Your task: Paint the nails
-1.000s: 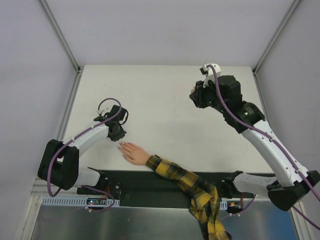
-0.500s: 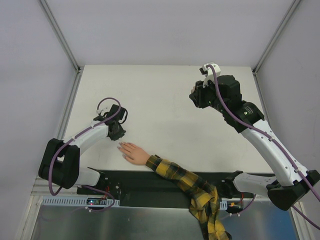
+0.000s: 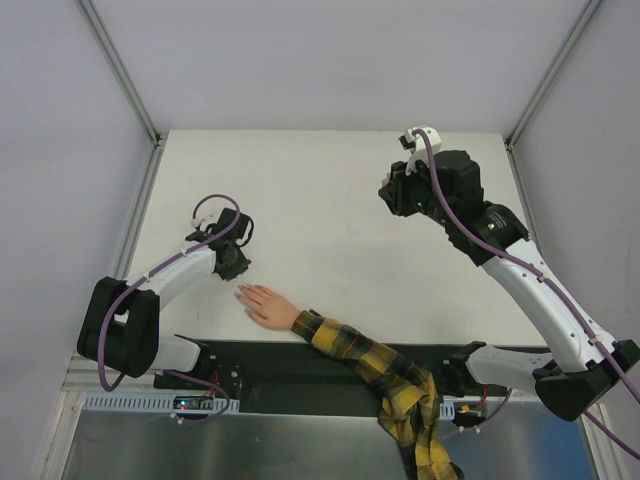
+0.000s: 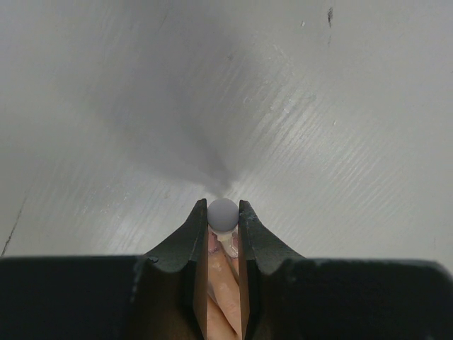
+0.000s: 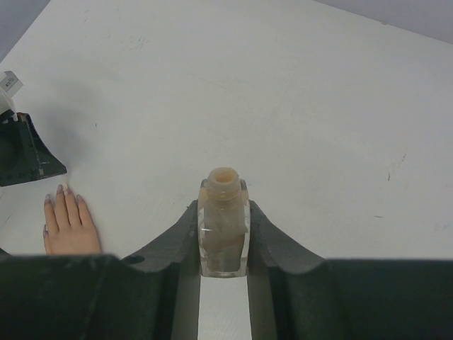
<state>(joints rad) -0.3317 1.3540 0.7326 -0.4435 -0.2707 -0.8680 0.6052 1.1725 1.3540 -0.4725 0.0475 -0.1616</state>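
— White tabletop (image 3: 330,250), boxed in by grey walls (image 3: 330,60). How much room at the edges?

— The far edge runs along the back wall, with slanting metal posts (image 3: 120,70) at both far corners. The left gripper (image 3: 238,266) works near the left edge; the right gripper (image 3: 392,192) hangs over the far right part. A broad stretch of white surface lies between them.

— And the nails (image 5: 61,190)?

— On the small flesh-coloured hand (image 3: 266,306), flat on the table close to the near edge, fingers pointing to the far left. Its yellow-and-black plaid sleeve (image 3: 370,365) crosses the black strip (image 3: 250,360) at that edge. From the right wrist the nails look greyish.

— Left gripper (image 4: 223,210)?

— Pinched on a grey round-tipped piece (image 4: 224,212), just past the fingertips of the hand; I cannot tell whether it touches them.

— Right gripper (image 5: 223,207)?

— Clamped on an uncapped nail polish bottle (image 5: 224,234), clear glass, upright, neck open, well apart from the hand.

— Any writing?

— Only a white tag (image 5: 8,85) at the picture's left border, its print too small to read.
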